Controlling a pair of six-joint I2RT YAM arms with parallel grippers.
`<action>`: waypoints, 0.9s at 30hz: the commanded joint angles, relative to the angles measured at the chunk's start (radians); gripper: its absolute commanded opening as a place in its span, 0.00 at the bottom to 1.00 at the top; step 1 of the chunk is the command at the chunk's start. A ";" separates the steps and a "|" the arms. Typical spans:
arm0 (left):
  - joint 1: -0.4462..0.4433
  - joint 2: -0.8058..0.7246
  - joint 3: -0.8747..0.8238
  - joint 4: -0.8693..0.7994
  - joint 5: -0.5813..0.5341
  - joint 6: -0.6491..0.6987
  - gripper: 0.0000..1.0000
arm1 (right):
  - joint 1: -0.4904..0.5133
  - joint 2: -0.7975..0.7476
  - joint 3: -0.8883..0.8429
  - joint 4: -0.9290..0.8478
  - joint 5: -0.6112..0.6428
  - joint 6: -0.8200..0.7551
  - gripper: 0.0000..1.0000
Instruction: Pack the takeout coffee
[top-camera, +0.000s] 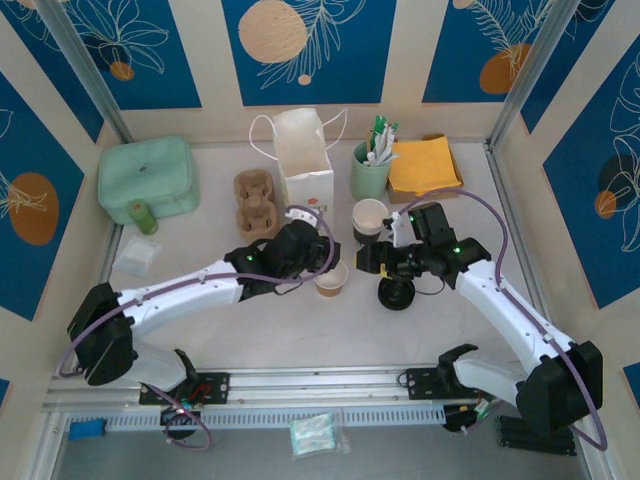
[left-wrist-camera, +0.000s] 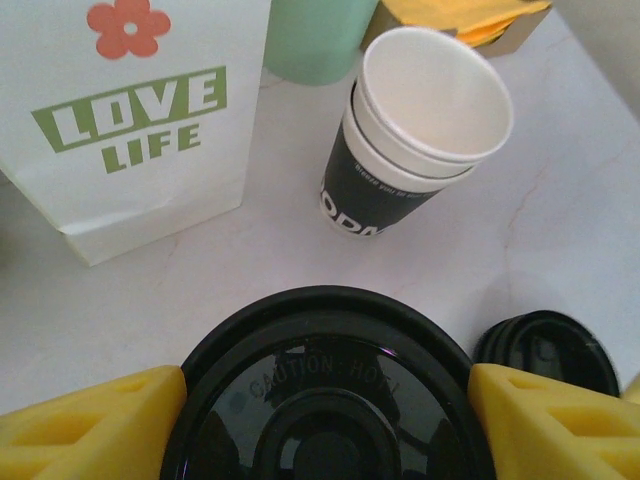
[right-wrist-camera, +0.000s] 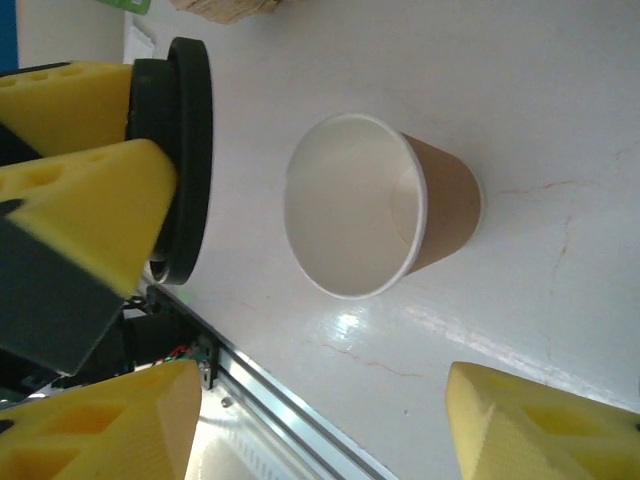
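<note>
Blue flower-print panels all round, pale marbled table (top-camera: 300, 340) in the middle, and honestly not much of the packing looks done yet. My takeout coffee (right-wrist-camera: 375, 205) stands upright and lidless on the table, between my two grippers. It's out in front of the white paper bag (left-wrist-camera: 130, 120) and the cardboard carrier (top-camera: 255, 200), inside neither.

My left gripper (left-wrist-camera: 320, 430) is clamped wide across a black lid (left-wrist-camera: 320, 360), holding it just beside the cup. My right gripper (right-wrist-camera: 320, 430) is spread open with nothing in it, pointed at the cup from near by.

What's left, I reckon: lid on, then cup into the bag or the carrier, can't say which.

Head count:
- one brown cup
- several black lids: the one I'm holding, plus the small stack of spare lids (left-wrist-camera: 545, 350) lying on the table
- two white cups (left-wrist-camera: 420, 130) with a black band, nested in a stack
- one bag
- one carrier
</note>
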 joint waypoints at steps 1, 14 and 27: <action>-0.019 0.033 0.021 -0.023 -0.041 0.028 0.72 | 0.006 -0.016 -0.021 -0.043 0.051 -0.028 0.66; -0.075 0.129 0.063 -0.063 -0.101 0.053 0.72 | -0.004 -0.012 -0.052 -0.039 0.073 -0.030 0.66; -0.094 0.188 0.090 -0.069 -0.099 0.066 0.74 | -0.019 -0.016 -0.069 -0.031 0.062 -0.029 0.66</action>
